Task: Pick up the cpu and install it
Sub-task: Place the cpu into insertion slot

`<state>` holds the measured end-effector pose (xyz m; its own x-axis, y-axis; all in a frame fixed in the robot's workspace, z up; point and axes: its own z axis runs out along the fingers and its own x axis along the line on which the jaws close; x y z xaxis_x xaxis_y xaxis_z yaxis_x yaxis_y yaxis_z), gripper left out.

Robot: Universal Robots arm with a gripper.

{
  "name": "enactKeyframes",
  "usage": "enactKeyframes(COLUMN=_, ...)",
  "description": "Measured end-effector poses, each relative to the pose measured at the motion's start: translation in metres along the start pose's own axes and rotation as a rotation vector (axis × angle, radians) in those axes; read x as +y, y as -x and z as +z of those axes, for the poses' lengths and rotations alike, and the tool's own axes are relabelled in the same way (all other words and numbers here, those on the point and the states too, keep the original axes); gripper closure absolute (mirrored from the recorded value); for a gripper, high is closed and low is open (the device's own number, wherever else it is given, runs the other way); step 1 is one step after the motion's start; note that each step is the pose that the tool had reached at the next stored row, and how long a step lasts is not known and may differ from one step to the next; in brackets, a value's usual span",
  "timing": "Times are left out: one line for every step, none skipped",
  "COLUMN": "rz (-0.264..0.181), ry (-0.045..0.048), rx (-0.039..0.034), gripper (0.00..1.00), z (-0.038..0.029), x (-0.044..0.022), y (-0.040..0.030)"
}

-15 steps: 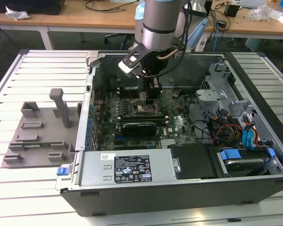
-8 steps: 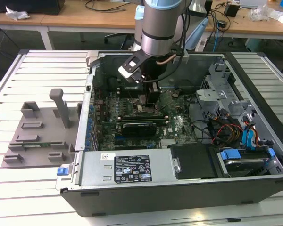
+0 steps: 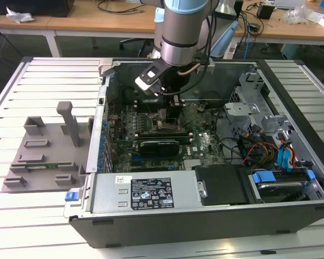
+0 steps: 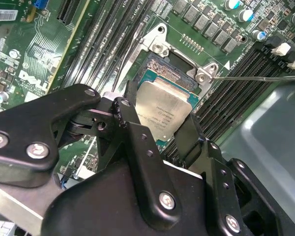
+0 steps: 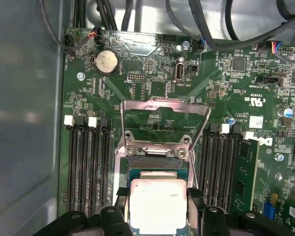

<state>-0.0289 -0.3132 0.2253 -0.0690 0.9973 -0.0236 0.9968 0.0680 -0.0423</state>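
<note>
So the gripper [image 4: 157, 115] is down inside the open case [image 3: 205, 224], right over the motherboard [image 3: 205, 148], fingers [image 4: 130, 115] pulled in narrow and clamped on two opposite edges of the cpu [image 5: 158, 206]. The chip sits directly over the socket [image 4: 162, 66]; can't tell whether it's fully seated or a hair above. The load plate [image 5: 164, 104] is flipped up just past the socket, and the thin wire lever [image 4: 255, 77] sticks out sideways close to one finger. Memory slots [image 5: 88, 167] run along both sides of the socket, so it's tight in there. Further off there's a coin battery [image 5: 106, 62] and a bunch of black cables [image 5: 196, 19] draped along the board's edge.
</note>
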Motion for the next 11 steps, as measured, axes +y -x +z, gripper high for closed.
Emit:
enactKeyframes(rz=0.000, ry=0.0000, rx=0.0000, gripper=0.45, z=0.0005, x=-0.0001, y=0.0000)
enactKeyframes(rz=0.000, ry=0.0000, rx=0.0000, gripper=0.45, z=0.0016, x=-0.0003, y=-0.0001)
enactKeyframes(rz=0.000, ry=0.0001, rx=0.0000, gripper=0.45, z=0.0022, x=-0.0003, y=-0.0001)
enactKeyframes(rz=0.000, ry=0.0000, rx=0.0000, gripper=0.45, z=0.0026, x=-0.0003, y=-0.0001)
enactKeyframes(rz=0.000, ry=0.0000, rx=0.0000, gripper=0.45, z=0.0034, x=-0.0004, y=-0.0001)
enactKeyframes(rz=0.000, ry=0.0000, rx=0.0000, gripper=0.45, z=0.0039, x=-0.0005, y=-0.0002)
enactKeyframes(rz=0.000, ry=0.0000, rx=0.0000, gripper=0.45, z=0.0044, x=-0.0006, y=-0.0002)
enactKeyframes(rz=0.000, ry=0.0001, rx=0.0001, gripper=0.45, z=0.0053, x=-0.0008, y=-0.0004)
enactKeyframes(rz=0.000, ry=0.0001, rx=0.0001, gripper=0.45, z=0.0059, x=-0.0011, y=-0.0006)
enactKeyframes(rz=0.000, ry=0.0000, rx=0.0000, gripper=0.45, z=0.0067, x=-0.0015, y=-0.0008)
enactKeyframes(rz=0.000, ry=0.0001, rx=0.0001, gripper=0.45, z=0.0078, x=-0.0019, y=-0.0009)
